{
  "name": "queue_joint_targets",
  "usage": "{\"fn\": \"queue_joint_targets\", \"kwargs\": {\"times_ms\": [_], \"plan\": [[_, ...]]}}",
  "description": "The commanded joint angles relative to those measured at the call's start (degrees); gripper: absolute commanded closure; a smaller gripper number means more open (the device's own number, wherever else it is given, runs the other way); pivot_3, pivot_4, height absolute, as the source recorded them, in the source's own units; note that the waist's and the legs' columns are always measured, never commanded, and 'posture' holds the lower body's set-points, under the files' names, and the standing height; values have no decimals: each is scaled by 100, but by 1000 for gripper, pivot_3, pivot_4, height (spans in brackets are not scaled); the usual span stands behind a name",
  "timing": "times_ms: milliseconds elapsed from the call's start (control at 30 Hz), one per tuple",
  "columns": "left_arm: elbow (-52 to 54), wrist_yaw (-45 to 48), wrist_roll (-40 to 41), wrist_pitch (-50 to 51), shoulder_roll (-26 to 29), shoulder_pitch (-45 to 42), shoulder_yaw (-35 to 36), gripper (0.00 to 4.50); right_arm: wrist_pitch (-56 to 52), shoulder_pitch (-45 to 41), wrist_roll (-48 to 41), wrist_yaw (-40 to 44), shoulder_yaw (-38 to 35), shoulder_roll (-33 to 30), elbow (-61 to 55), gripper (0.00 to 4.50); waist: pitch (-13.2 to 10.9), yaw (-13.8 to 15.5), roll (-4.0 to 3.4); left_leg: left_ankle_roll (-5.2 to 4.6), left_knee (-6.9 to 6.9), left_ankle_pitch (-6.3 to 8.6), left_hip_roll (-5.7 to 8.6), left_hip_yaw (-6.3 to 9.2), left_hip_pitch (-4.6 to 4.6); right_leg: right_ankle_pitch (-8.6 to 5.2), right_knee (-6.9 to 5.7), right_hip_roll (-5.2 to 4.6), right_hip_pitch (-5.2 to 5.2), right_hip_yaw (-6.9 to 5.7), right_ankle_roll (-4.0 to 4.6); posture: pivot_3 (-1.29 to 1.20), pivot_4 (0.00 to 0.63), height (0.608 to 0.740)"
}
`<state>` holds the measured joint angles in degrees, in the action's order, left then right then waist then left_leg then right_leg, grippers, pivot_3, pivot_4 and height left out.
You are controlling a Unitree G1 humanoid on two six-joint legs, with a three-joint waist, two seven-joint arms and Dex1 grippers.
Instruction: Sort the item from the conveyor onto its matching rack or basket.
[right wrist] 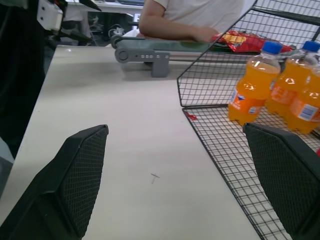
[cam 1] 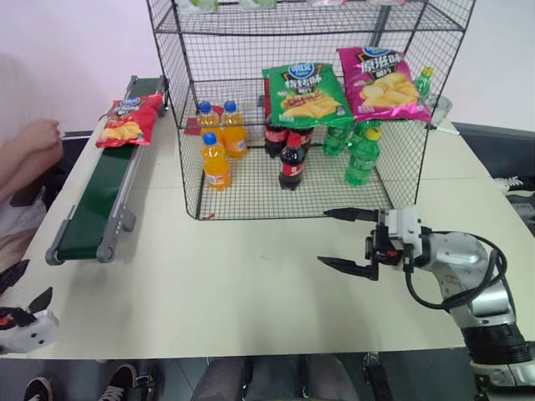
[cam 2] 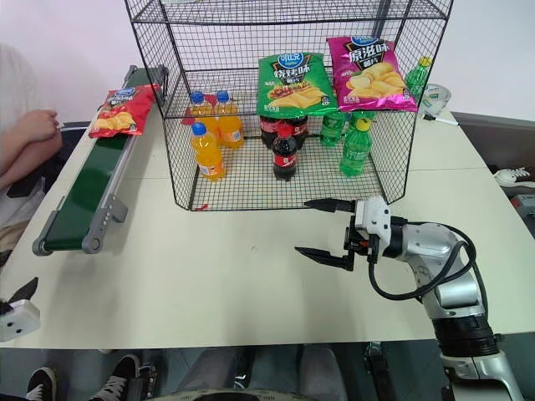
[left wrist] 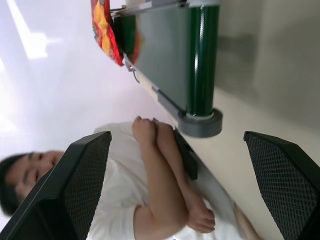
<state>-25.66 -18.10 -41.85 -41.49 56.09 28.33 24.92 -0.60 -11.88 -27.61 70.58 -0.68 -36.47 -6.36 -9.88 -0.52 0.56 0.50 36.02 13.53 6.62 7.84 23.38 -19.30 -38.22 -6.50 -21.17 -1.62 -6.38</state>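
The red crisp bag [cam 1: 129,121] lies at the far end of the dark green conveyor [cam 1: 99,200], which runs along the table's left side. Behind the table's middle stands the black wire rack [cam 1: 209,188]. My left gripper [cam 1: 33,281] is open and empty, low at the near left corner, short of the conveyor's near roller [left wrist: 201,60]. My right gripper [cam 1: 324,237] is open and empty too. It points left over the table, just in front of the rack's right half.
A person sits at the left, a hand [cam 1: 38,134] close to the conveyor's far end. The rack holds orange bottles [cam 1: 216,160], cola bottles [cam 1: 292,163], green bottles [cam 1: 361,156], a green bag [cam 1: 305,93] and a magenta bag [cam 1: 383,83]. Bare table [cam 1: 242,284] lies before it.
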Motion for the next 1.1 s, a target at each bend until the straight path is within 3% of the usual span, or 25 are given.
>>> {"fn": "queue_joint_targets", "kwargs": {"times_ms": [33, 500, 1100], "plan": [[39, -197, 104, 157, 14, -231, -131, 56, -44, -162, -112, -6, 9, 86, -137, 0, 0, 1, -1, 0, 0, 0, 0, 0, 0, 0, 0, 0, 0, 0, 0, 0, 150, 740], [1, -171, 367, 418, -33, -512, -570, 56, -81, -321, -9, -108, 29, 170, -11, 0, 4, -2, 4, 0, 3, 0, 1, 0, 0, 0, -5, 0, -3, 1, 0, 0, 150, 740], [238, -364, 460, 766, -223, -312, -566, 56, -66, -365, 52, -133, 108, 208, 45, 0, 6, -5, 7, 0, 3, 0, 1, 0, 0, 0, -6, -1, -3, 1, 0, 0, 150, 740]]}}
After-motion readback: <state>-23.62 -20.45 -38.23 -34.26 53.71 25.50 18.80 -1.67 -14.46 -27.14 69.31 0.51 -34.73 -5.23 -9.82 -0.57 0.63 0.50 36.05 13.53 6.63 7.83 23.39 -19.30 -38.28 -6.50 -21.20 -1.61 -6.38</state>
